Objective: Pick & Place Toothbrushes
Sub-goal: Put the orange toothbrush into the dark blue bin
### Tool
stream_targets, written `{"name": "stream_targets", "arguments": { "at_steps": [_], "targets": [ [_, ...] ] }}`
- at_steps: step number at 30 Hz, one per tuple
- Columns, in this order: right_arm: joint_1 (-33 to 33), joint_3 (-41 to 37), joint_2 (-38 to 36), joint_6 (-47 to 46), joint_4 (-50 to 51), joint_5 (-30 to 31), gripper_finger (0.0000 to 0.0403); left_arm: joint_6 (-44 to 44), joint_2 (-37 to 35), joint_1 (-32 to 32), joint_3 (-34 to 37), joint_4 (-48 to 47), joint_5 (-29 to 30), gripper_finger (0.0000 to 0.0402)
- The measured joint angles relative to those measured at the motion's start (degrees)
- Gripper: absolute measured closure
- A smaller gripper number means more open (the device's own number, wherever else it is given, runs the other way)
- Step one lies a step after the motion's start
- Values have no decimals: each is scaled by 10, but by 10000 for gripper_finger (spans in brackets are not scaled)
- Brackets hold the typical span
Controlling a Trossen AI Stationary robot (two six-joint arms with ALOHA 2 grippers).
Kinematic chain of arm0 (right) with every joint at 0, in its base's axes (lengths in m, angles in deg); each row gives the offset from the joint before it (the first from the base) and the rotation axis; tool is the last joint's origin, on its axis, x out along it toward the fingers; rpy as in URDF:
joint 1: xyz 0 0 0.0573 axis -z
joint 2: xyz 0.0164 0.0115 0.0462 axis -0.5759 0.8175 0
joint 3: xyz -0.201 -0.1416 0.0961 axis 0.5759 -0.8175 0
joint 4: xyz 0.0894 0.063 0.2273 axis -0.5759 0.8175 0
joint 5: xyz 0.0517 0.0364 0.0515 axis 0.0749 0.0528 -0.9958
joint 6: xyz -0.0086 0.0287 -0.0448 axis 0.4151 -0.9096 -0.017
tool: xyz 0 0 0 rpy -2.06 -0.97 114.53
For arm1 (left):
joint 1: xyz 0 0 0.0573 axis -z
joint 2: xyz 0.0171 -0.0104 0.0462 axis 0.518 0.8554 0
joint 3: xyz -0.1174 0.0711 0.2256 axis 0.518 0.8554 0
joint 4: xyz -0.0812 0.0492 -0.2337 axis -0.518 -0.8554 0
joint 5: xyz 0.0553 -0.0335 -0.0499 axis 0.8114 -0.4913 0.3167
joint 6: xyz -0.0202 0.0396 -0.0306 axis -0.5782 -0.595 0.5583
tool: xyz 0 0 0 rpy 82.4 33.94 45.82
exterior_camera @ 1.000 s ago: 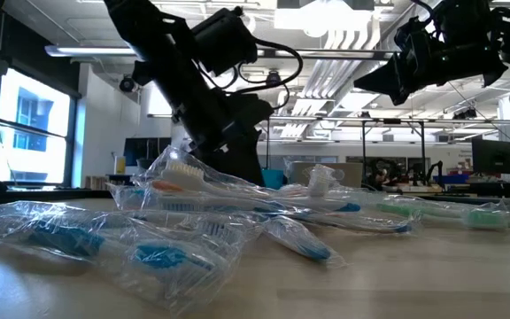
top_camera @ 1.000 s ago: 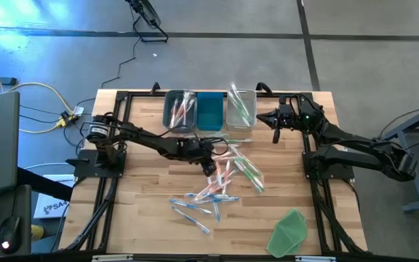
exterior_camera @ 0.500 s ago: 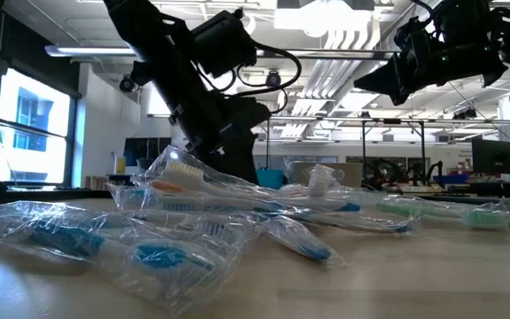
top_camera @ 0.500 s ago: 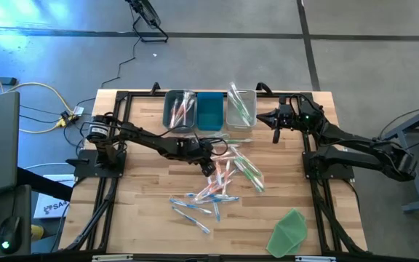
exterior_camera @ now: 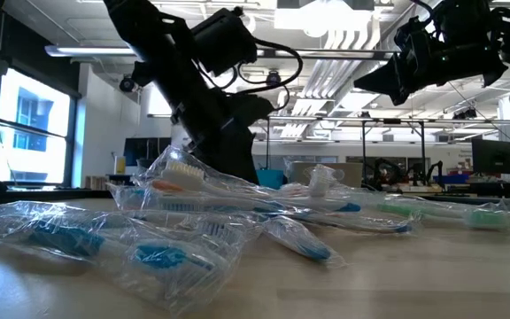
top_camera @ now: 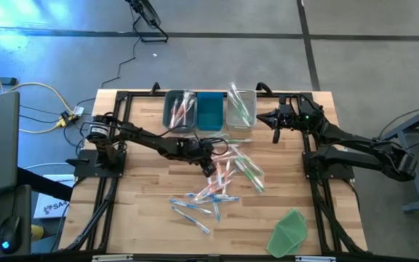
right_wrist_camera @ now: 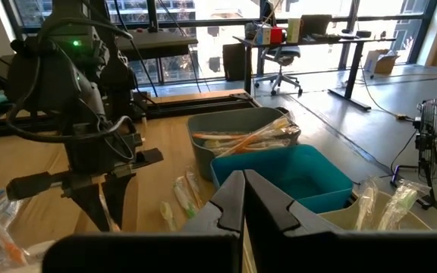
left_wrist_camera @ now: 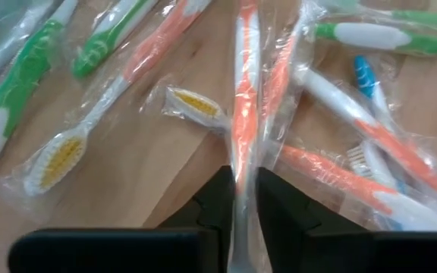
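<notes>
Though no writing is legible from above, the left gripper (top_camera: 211,164) sits among toothbrushes (top_camera: 228,175) strewn on the wooden table (top_camera: 144,196); level view shows an office behind (ceiling lights); wrist view shows fingers (left_wrist_camera: 217,199) clamping an orange toothbrush (left_wrist_camera: 243,106); right gripper (top_camera: 273,121) closed, raised.

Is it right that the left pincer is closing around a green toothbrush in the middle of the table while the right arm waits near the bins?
Not quite: the toothbrush between the left pincer fingers is orange and white, not green, as the left wrist view shows. The rest stands: it is mid-table, and the right pincer waits near the bins.
</notes>
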Motion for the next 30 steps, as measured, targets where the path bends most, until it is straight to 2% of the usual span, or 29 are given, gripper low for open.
{"name": "stream_targets", "arguments": {
  "at_steps": [8, 15, 30],
  "targets": [
    [0, 0, 0, 0, 0, 0, 401, 0, 0, 0, 0, 3, -8, 383],
    [0, 0, 0, 0, 0, 0, 401, 0, -11, 0, 0, -28, -15, 384],
    [0, 0, 0, 0, 0, 0, 400, -21, -142, 0, -1, -145, -14, 382]
  ]
}}
